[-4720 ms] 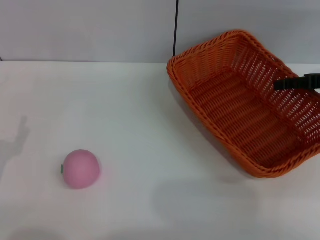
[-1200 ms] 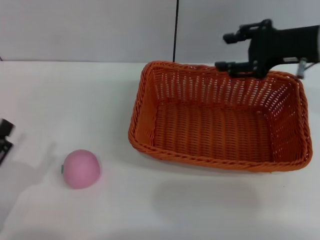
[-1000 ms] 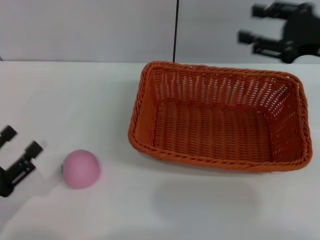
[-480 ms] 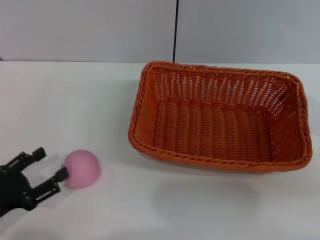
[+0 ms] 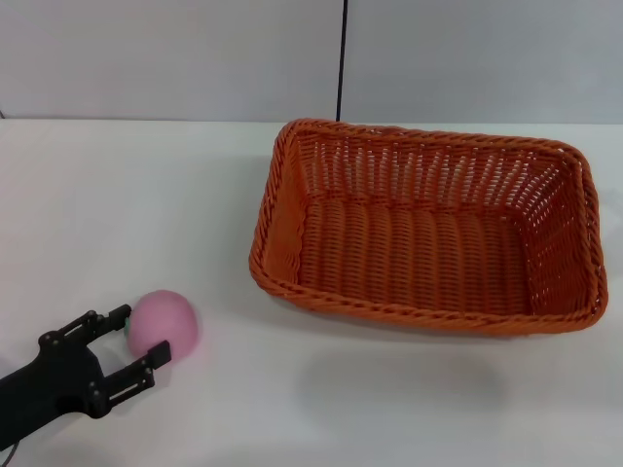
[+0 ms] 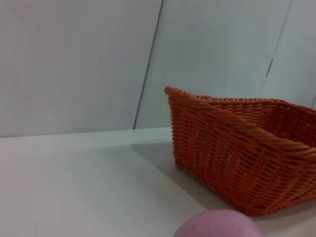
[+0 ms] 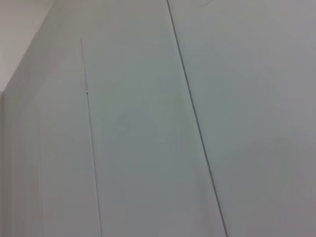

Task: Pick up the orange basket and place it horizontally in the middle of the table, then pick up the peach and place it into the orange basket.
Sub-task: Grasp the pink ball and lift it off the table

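The orange basket [image 5: 428,233] lies lengthwise across the white table [image 5: 175,195], right of centre, open side up; the left wrist view shows its near wall [image 6: 232,148]. The pink peach [image 5: 165,324] rests at the front left. My left gripper [image 5: 139,338] stands open, low at the front left, with one finger on each side of the peach's near edge, not closed on it. The peach's top [image 6: 219,226] shows in the left wrist view. My right gripper is out of view; its wrist camera faces only a grey wall.
A grey panelled wall [image 5: 195,58] with a dark vertical seam [image 5: 342,58] runs behind the table. White tabletop stretches between the peach and the basket and along the front edge.
The left gripper has advanced from the left edge until its open fingers straddle the peach. The right arm let go of the basket's far rim and withdrew up and right, out of view.
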### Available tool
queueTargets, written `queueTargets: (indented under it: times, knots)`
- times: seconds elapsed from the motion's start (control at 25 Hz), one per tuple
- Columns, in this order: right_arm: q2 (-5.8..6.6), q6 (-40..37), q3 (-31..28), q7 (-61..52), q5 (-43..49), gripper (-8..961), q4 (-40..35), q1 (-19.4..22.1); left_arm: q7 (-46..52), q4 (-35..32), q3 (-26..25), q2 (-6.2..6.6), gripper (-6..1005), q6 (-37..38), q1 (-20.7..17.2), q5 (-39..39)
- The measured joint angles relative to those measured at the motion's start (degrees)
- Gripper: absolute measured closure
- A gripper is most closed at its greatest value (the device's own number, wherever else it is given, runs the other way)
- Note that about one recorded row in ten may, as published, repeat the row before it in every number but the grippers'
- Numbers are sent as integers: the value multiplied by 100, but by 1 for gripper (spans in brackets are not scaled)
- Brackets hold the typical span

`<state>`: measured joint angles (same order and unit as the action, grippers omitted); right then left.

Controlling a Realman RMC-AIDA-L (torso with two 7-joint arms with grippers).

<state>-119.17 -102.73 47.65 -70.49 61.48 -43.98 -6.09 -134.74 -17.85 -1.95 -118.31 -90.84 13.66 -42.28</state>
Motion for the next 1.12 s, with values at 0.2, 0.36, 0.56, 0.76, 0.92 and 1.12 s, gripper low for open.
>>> queueTargets:
  times: [0.2, 0.36, 0.56, 0.76, 0.92, 1.12]
  knots:
    - [9, -3, -2, 42, 5, 317, 158, -33, 0, 50, -53, -1, 226, -111, 11, -47]
    - [3, -3, -118, 228, -19, 317, 399, -31, -76, 133, -57, 4, 336, -164, 30, -89]
    - [3, -6, -665, 396, -110, 317, 1084, -27, -291, 212, -91, -3, 537, -299, 40, -390]
    - [21, -6, -1144, 849, -109, 317, 1792, 40, -284, 171, -277, 25, 676, -1006, 91, -1065]
    - [21, -2, -1526, 1300, -109, 317, 2457, 91, -222, 179, -358, 20, 694, -1455, 327, -1432]
    - [30, 125, -1878, 1680, -75, 317, 2921, 111, -216, 399, -304, -4, 716, -1489, 649, -1409]
